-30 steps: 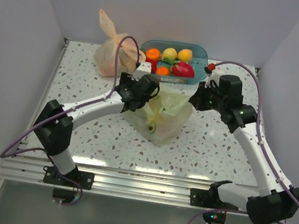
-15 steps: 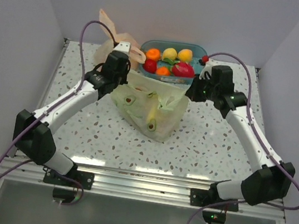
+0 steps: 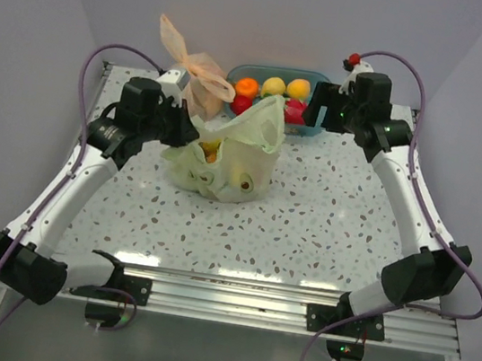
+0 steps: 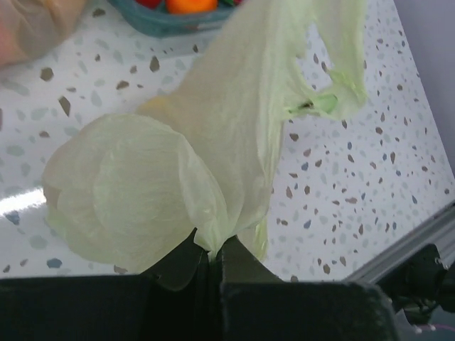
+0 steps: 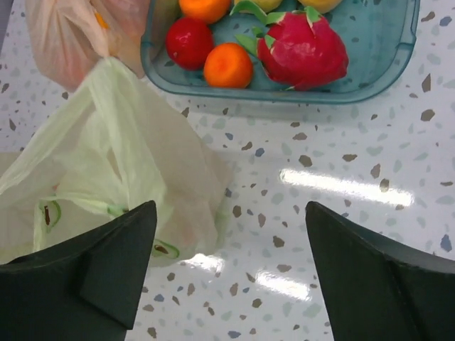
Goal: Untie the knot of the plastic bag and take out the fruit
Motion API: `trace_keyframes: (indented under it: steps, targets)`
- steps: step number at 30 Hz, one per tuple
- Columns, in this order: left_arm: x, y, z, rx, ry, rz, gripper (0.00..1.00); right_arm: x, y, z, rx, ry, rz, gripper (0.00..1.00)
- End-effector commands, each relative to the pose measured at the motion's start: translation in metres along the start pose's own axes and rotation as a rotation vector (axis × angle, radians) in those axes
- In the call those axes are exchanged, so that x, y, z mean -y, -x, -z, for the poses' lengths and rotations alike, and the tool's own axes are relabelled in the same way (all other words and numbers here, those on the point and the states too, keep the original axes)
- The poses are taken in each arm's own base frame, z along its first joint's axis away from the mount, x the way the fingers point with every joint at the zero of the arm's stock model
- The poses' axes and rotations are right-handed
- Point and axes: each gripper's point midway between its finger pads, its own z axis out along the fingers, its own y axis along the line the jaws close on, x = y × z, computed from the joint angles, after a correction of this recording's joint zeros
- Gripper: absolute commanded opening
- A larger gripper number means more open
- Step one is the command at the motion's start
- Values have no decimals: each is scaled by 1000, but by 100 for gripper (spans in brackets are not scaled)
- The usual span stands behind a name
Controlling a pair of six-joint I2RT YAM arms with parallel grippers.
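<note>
The pale green plastic bag (image 3: 226,156) lies slumped left of the table's centre, with a loose ear (image 3: 268,121) standing up. No tied knot shows; in the left wrist view the far ear (image 4: 313,105) hangs free. Fruit (image 3: 212,150) shows as a yellow-orange patch inside the bag. My left gripper (image 3: 184,127) (image 4: 211,249) is shut on a gathered fold of the bag (image 4: 213,142) at its left side. My right gripper (image 3: 317,110) (image 5: 231,213) hangs open over bare table, right of the bag (image 5: 121,163), with nothing between its fingers.
A blue basket (image 3: 321,82) (image 5: 284,96) holding oranges, yellow fruits and a pink dragon fruit stands at the back centre. A peach-orange bag (image 3: 190,68) (image 5: 64,42) sits left of it, close behind the green bag. Walls close in the table on three sides.
The right gripper has let go of the bag, opened and drawn back towards the basket. The left gripper has shut on the bag and pulled it left and back.
</note>
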Motion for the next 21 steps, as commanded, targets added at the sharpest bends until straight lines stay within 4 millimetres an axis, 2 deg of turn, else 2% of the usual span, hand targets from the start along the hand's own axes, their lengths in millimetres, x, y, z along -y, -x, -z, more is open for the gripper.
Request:
trace_keyframes:
  steps: [1, 2, 3, 4, 5, 7, 8, 15, 16, 17, 19, 21]
  targets:
    - [15, -38, 4, -112, -94, 142, 0, -22, 6, 41, 84, -7, -61, 89]
    - [13, -44, 7, -113, -84, 169, 0, -29, -8, 42, 70, -6, -67, 94]
    - [14, -46, 8, -111, -87, 179, 0, -37, -11, 49, 86, 5, -96, 99]
    - [14, -47, 9, -108, -88, 187, 0, -44, -13, 50, 103, 11, -101, 99]
    - [15, -48, 12, -100, -93, 201, 0, -45, -30, 44, 78, 4, -102, 99]
    - [16, -48, 15, -90, -93, 213, 0, -62, -40, 40, 80, 31, -139, 99]
    - [15, -48, 19, -72, -84, 226, 0, -70, -56, 33, 49, 51, -149, 99]
    - [3, -69, 27, -36, -39, 302, 0, -156, -90, 10, 7, 215, -211, 99]
    - [3, -71, 27, -32, -39, 312, 0, -162, -87, 5, 34, 217, -225, 99]
    - [2, -77, 27, -30, -38, 331, 0, -168, -97, -2, 21, 214, -230, 99]
    - [-1, -83, 28, -28, -29, 347, 0, -175, -97, -11, 46, 209, -279, 99]
    - [-3, -89, 29, -25, -27, 364, 0, -180, -109, -24, 39, 173, -283, 99]
